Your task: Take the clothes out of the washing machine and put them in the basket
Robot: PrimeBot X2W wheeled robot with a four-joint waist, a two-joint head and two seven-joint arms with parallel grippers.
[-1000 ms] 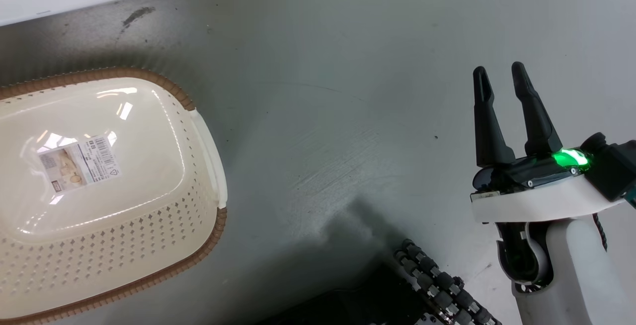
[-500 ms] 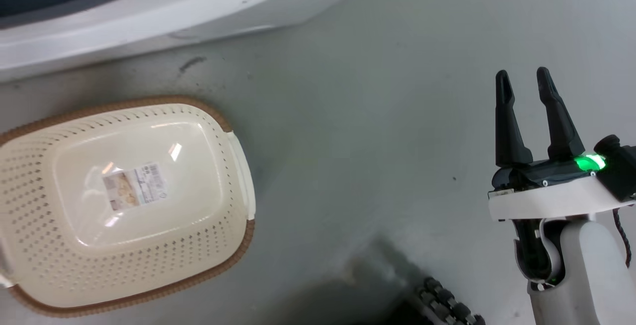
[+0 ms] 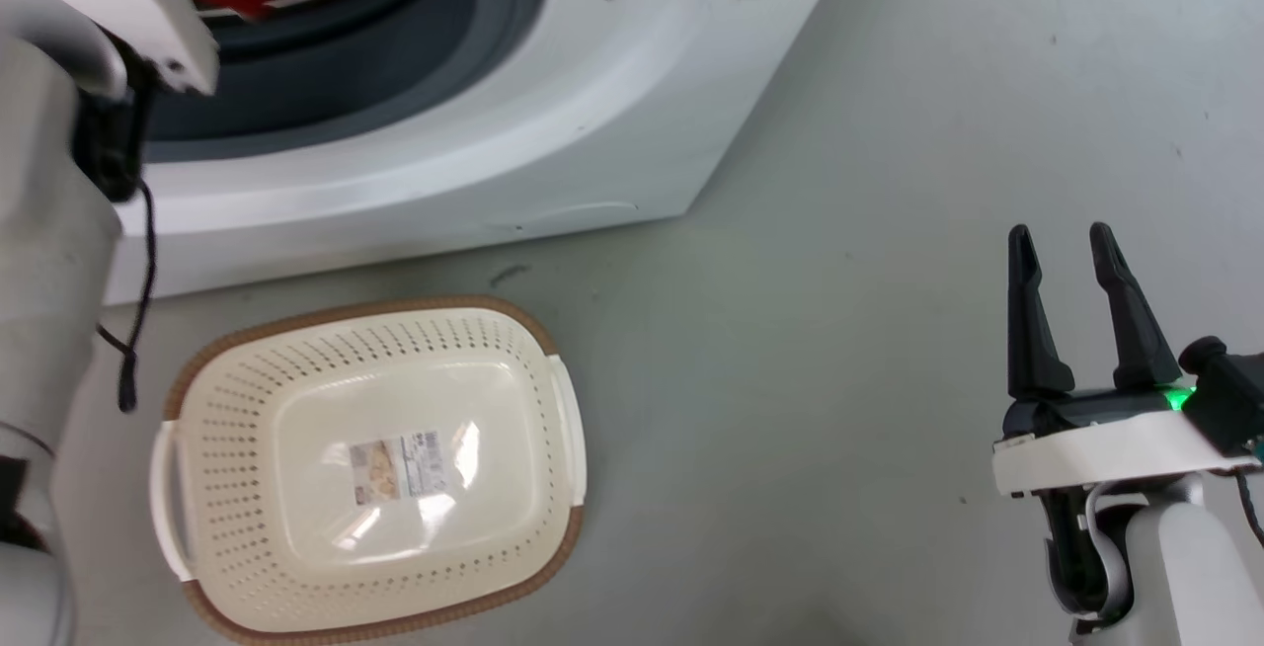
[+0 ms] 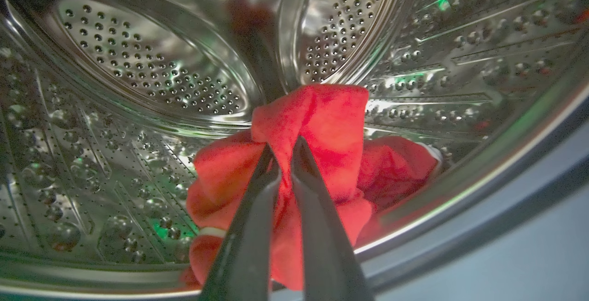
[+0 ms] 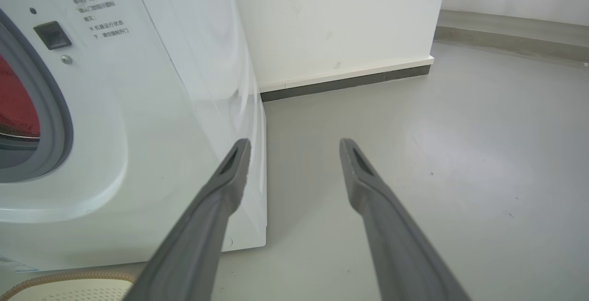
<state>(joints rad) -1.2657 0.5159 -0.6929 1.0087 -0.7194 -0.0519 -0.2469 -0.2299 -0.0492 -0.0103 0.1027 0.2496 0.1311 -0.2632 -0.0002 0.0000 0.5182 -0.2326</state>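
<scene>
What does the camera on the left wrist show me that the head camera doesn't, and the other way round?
Left wrist view: the inside of the perforated steel drum, with the left gripper pinching the red clothes between its fingers.
Head view: the basket, nothing in it, on the grey floor in front of the machine, and the right gripper open, holding nothing.
Both: the red clothes lying inside the washing machine.

Head looks down on washer (image 3: 553,132) and basket (image 3: 513,355); left wrist peers closely into drum (image 4: 138,71).
</scene>
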